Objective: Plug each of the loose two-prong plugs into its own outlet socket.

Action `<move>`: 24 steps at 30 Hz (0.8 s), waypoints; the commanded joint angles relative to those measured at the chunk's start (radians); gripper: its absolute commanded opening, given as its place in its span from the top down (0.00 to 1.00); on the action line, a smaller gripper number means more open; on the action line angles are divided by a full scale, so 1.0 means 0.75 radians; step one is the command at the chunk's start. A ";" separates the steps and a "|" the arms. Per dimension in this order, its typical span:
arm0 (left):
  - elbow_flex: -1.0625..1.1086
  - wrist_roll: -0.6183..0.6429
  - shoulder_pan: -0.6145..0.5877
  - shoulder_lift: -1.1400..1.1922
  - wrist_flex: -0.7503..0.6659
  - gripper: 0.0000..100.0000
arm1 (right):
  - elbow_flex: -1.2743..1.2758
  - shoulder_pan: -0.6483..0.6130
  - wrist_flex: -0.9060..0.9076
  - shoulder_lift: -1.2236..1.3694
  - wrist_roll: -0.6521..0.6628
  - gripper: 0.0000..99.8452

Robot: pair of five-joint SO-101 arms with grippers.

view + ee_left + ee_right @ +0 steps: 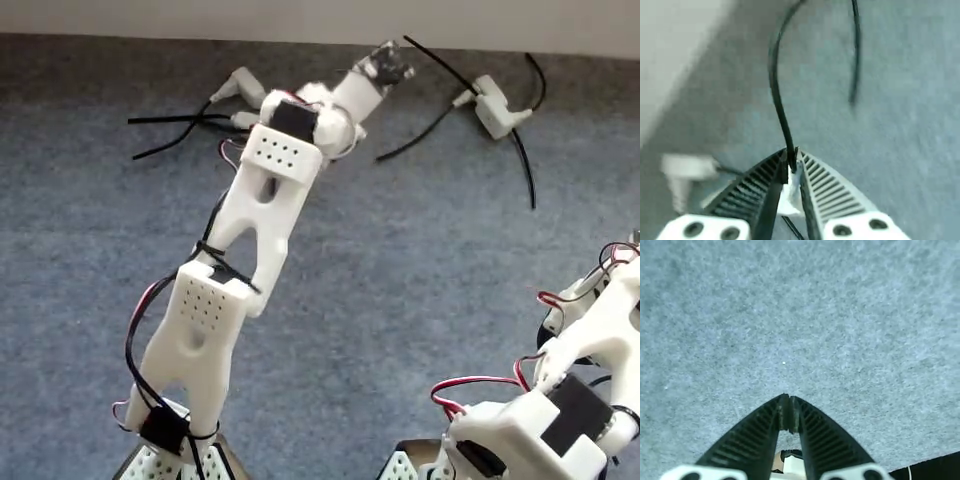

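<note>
Surface: grey-blue carpet-like cloth point(420, 260), fine nap seen close up in the right wrist view point(800, 315); it is spread under both arms up to the far edge.
R arm: white arm point(560, 400) is folded low at the near right corner, w/ red and black wires point(470, 385) looped along it.
R gripper: right gripper point(790, 412) is held over bare cloth, jaws pressed together at the tips, nothing between them.
L arm: left arm point(260, 220) is based at the near edge, left of centre, and stretched out toward the far edge.
L gripper: left gripper point(791, 157) is seen near the far edge, approx. mid-width point(388, 64); jaws are clamped on a black cord point(775, 85), which rises from the tips and curves away. A white piece point(790, 195) is lodged deeper between the jaws; its kind cannot be told.
Plug, far left: white plug point(238, 86) is laid near the far edge, left of the L arm, w/ black cords point(170, 125) trailing toward the left edge.
Block, far right: white block point(495, 108) is laid near the far edge, right of the L gripper, cords running off it; whether anything is plugged in cannot be told.
Room: pale wall point(300, 18) is met along the far edge.
</note>
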 commanded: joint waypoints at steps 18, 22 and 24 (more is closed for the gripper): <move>-0.140 0.002 -0.089 0.367 -0.640 0.97 | -0.005 0.124 -0.038 -0.005 0.125 0.99; -0.224 -0.002 -0.083 0.363 -0.358 0.87 | -0.009 0.111 -0.038 -0.005 0.123 0.99; -0.318 0.000 -0.085 0.365 -0.196 0.77 | -0.015 0.085 -0.038 -0.005 0.123 0.99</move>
